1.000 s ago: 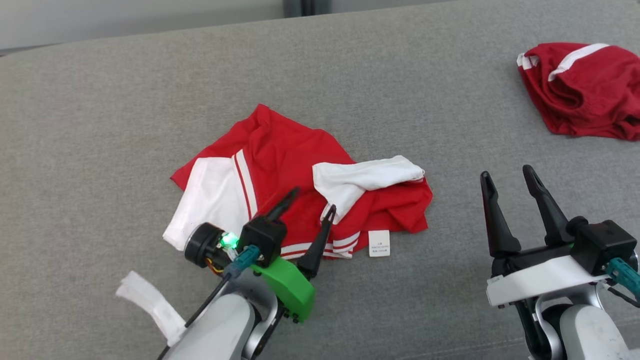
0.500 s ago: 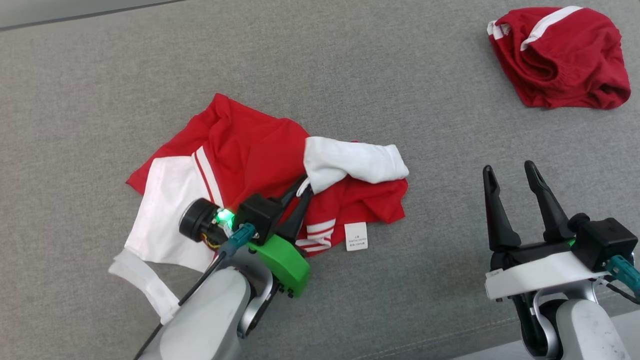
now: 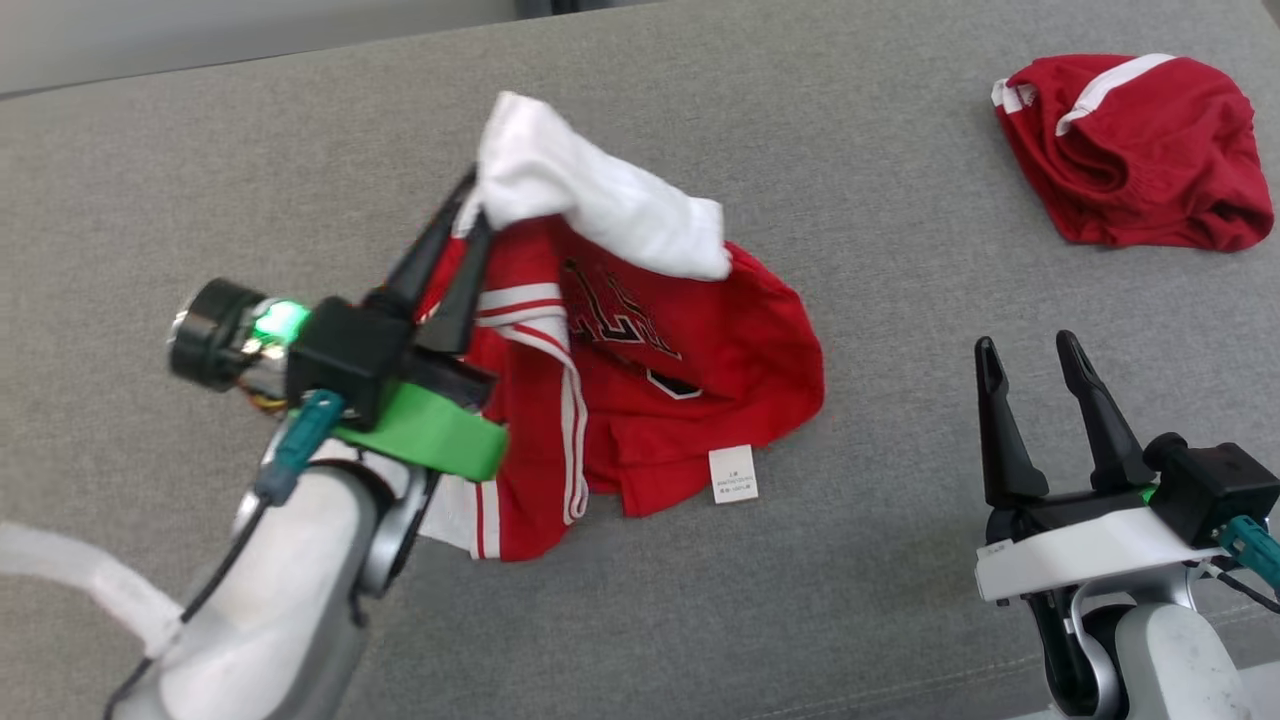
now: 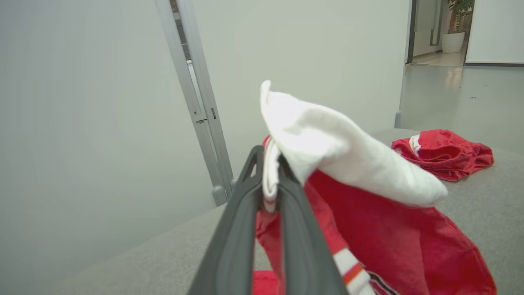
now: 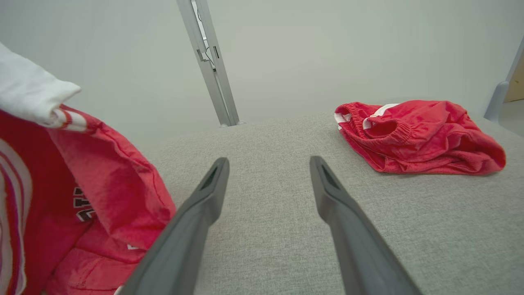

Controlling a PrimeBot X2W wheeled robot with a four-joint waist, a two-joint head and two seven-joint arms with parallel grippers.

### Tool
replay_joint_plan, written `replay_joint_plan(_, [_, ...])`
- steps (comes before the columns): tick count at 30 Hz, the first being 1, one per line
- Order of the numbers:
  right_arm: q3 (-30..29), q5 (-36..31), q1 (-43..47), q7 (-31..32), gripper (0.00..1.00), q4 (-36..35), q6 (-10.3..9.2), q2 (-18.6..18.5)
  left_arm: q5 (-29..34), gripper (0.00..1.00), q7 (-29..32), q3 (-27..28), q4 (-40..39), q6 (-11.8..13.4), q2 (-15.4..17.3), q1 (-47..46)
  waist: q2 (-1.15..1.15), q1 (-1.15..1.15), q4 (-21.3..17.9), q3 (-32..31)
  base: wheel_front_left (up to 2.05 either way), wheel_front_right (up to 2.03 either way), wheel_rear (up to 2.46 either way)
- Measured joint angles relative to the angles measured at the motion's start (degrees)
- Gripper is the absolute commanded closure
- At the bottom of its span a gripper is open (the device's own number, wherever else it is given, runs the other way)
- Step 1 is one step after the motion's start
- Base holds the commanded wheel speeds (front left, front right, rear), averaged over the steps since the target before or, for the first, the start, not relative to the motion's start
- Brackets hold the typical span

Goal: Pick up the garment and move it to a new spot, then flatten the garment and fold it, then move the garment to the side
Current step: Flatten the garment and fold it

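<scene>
Left hand [image 3: 477, 205]: closed on a fold of the red jersey [image 3: 690, 370] next to its white sleeve [image 3: 610, 205], and raised above the grey worktop [image 3: 900, 560].
Why that grip: pinching one edge high lets the cloth hang free, which suits carrying it to a new spot before it is spread out.
Jersey: it hangs from the left hand at the middle-left of the worktop. Its lower folds and a white label [image 3: 733, 474] seem to rest on the surface.
Right hand [image 3: 1027, 342]: open and empty, low at the near right, well apart from the jersey. It is probably kept back until a second corner needs holding for the flattening.
Shorts [image 3: 1140, 150]: a crumpled red pair with white stripes at the far right corner, touched by neither hand.
Head view alone: black lettering [image 3: 625, 320] on the jersey front, the label, and how far apart the two hands are.
Left wrist view alone: the grip itself, a thin white-edged fold clamped between two nearly touching fingers [image 4: 239, 221], with the sleeve flopping over to one side.
Right wrist view alone: bare worktop between the spread fingers, the jersey hanging at that view's left edge, and the elastic waistband of the shorts.
Step in hand: the pick-up looks under way, while the flattening and folding are not yet done.
</scene>
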Motion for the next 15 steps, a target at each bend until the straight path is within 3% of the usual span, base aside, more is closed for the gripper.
replay_joint_plan(5, [-0.5, 0.0, 0.2, 0.0, 0.0, -0.3, 0.0, 0.1, -3.6, 1.0, 1.3, 9.1, -2.9, 6.3, 6.4, 10.5, 0.0, 0.0, 1.9, -0.1, 0.0, 0.0, 0.0])
replay_joint_plan(8, [-0.8, 0.0, 0.1, 0.2, 0.0, -0.6, 0.0, 0.1, -6.2, 1.0, 1.4, 12.4, -2.3, 8.2, 7.5, 16.1, 0.0, 0.0, 2.9, 0.1, 0.0, 0.0, 0.0])
replay_joint_plan(12, [-0.7, 0.0, -0.2, 0.6, 0.0, -0.8, 0.0, 0.1, -10.2, 1.0, 0.2, 14.6, 1.2, 8.9, 6.8, 21.0, 0.0, 0.0, 3.7, 0.6, 0.0, 0.0, 0.0])
replay_joint_plan(15, [-0.6, -0.1, -0.3, 0.9, 0.0, -1.0, 0.01, 0.0, -12.5, 1.0, -1.1, 14.2, 5.0, 7.1, 5.0, 22.3, 0.0, 0.0, 4.0, 1.0, 0.0, 0.0, 0.0])
